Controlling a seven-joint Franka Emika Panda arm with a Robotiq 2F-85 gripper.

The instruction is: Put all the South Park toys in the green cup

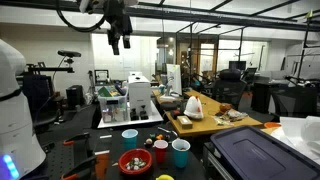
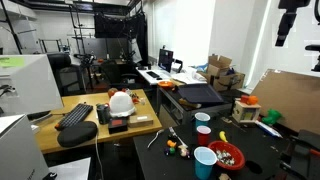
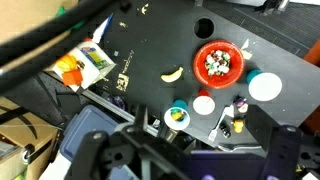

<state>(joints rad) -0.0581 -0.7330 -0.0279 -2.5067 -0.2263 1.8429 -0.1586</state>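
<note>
Gripper jaws apart, hanging high; green cup far below, untouched.

Smooth plastic on a matt black tabletop: the teal green cup, a red cup and a glossy red bowl. In an exterior view, a pale wood-finish desk and dull brown cardboard boxes.

Black tool, blurred dark fingers, what looks like black cable looped alongside
</note>
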